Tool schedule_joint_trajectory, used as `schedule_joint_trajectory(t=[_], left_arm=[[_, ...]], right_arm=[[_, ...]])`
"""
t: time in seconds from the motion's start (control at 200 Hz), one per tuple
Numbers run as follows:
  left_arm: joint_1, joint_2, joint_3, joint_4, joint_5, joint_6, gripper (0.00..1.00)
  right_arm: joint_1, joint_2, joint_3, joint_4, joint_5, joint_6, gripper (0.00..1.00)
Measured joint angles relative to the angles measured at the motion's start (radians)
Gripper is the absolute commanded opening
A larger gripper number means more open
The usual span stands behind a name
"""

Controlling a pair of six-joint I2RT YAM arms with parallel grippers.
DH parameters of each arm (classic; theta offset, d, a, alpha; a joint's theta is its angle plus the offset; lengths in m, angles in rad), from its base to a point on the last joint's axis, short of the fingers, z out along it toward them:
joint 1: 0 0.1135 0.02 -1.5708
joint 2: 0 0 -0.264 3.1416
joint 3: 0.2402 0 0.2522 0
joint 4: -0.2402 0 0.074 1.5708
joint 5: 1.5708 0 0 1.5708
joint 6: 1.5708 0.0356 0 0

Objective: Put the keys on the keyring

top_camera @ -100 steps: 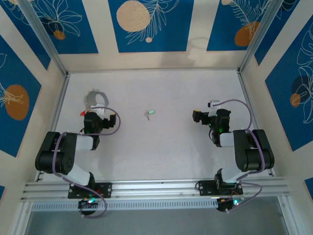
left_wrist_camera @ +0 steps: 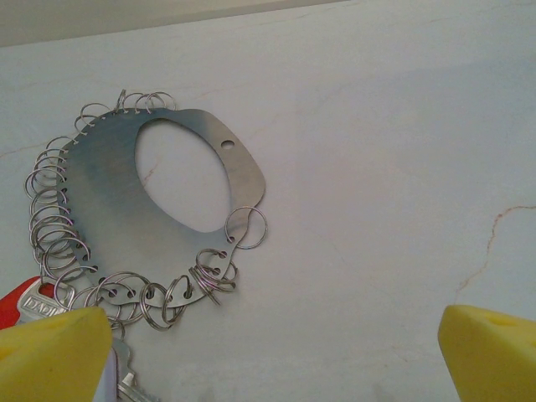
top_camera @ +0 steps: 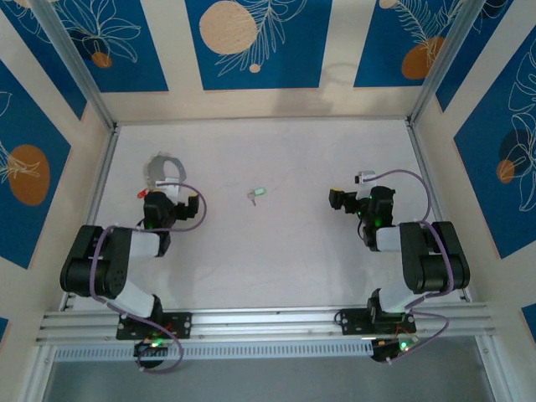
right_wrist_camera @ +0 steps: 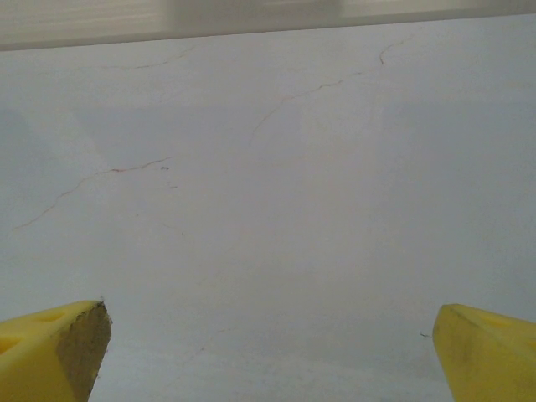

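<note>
One green-headed key (top_camera: 257, 194) lies well right of the keyring (top_camera: 157, 166).

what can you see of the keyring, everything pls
The keyring is a flat silvery metal plate with a large oval cut-out and a small hole near one end. Many small wire split rings hang from holes along its rim, and a red tag sits at one edge. It lies flat on the pale table, just ahead of the open left gripper, which does not grip it.
</note>
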Motion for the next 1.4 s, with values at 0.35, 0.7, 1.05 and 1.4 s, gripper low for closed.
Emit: schedule_joint_trajectory(t=[0.35,0.7,1.05,1.4], left_arm=[[0.000,0.000,0.000,0.000,0.000,0.000,1.00],[-0.007,-0.254,0.295,-0.518,-0.038,-0.026,1.00],[0.051,0.159,1.064,-1.135,-0.058,-0.264,1.00],[0.068,0.527,1.197,-1.311,0.173,-0.285,1.00]], right_arm=[[-0.003,0.000,0.000,0.000,0.030,0.015,0.99],[-0.035,-0.183,-0.075,-0.027,0.094,0.075,0.99],[-0.061,-0.468,0.151,-0.531,0.151,0.289,0.99],[-0.113,-0.428,0.253,-0.882,0.040,0.315,0.99]])
